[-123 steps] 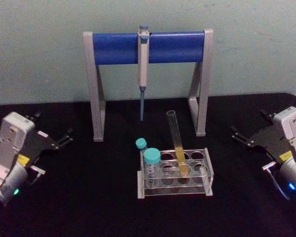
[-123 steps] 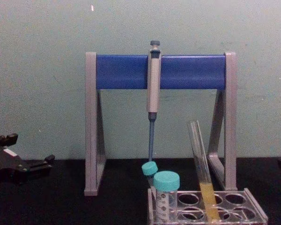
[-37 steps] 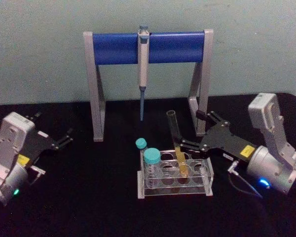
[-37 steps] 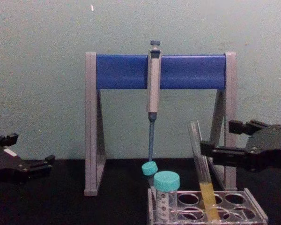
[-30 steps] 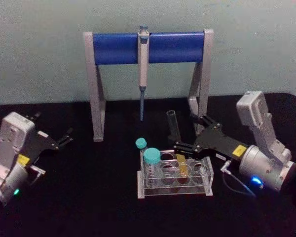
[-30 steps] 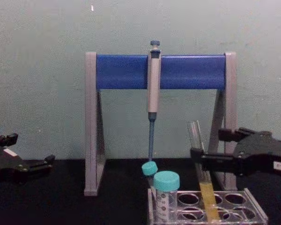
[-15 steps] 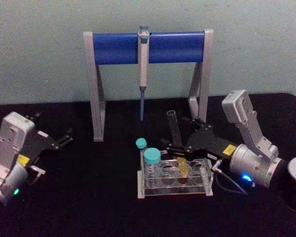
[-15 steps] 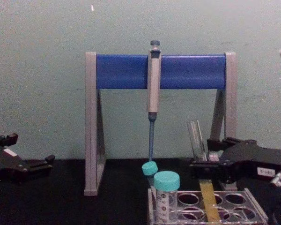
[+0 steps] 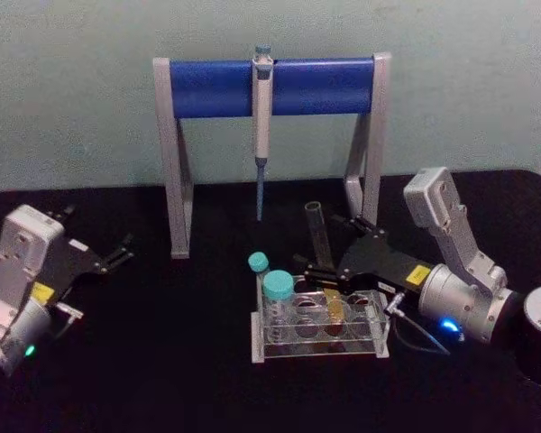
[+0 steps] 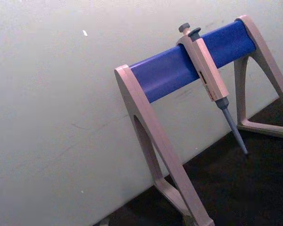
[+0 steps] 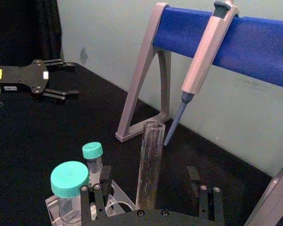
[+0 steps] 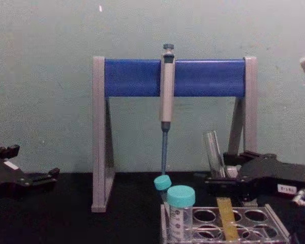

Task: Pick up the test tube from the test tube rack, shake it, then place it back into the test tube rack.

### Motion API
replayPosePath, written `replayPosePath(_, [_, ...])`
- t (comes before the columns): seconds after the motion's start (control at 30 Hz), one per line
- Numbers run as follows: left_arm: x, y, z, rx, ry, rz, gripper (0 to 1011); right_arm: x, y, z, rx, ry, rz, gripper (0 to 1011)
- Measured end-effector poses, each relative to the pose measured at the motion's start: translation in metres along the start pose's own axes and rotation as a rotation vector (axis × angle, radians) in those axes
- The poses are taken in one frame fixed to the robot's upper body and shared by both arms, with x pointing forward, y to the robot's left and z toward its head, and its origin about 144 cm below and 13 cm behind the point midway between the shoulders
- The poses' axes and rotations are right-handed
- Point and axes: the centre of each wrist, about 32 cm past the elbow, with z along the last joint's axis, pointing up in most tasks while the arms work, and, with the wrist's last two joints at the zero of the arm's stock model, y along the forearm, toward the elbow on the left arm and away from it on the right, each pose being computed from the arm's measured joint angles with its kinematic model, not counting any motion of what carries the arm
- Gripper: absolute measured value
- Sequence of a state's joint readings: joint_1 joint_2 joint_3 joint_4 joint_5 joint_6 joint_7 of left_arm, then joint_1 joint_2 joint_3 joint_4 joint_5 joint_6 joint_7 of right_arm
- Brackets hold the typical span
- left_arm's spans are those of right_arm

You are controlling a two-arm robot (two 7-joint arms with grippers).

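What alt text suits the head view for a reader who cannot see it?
The right gripper, open, brackets a long clear glass test tube standing in a low clear plastic test tube rack beside two teal-capped tubes. The left gripper sits open at the left of the black table; a grey-and-blue pipette stand holding a pipette stands behind.

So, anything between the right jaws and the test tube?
Nothing visible: the test tube stands in the test tube rack between the open jaws of the right gripper. Teal-capped tubes sit outside the gap, to the robot's left. The left gripper is parked far left.
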State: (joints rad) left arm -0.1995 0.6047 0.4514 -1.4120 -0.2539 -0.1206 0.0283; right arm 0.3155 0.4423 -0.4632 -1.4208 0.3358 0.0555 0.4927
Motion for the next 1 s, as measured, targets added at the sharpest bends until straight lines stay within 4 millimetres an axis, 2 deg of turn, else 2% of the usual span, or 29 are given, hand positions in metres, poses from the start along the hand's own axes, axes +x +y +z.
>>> replayPosePath(0.43, [0.0,0.0,0.0,0.0,0.0,0.0,1001,-0.0002,-0.0002,-0.0001,0.0,0.0,0.0,1000])
replayPosePath(0.57, [0.0,0.0,0.0,0.0,0.0,0.0,1001,-0.0003,-0.0001,0.0,0.0,0.001,-0.001,944])
replayPosePath(0.7, [0.0,0.0,0.0,0.0,0.0,0.0,1001,-0.0004,-0.0001,-0.0001,0.0,0.001,-0.001,846])
replayPosePath(0.87, [0.0,0.0,0.0,0.0,0.0,0.0,1001,-0.0004,-0.0001,0.0,-0.001,0.002,-0.001,656])
replayPosePath(1.0, [0.0,0.0,0.0,0.0,0.0,0.0,1001,-0.0004,-0.0001,0.0,-0.001,0.003,-0.001,559])
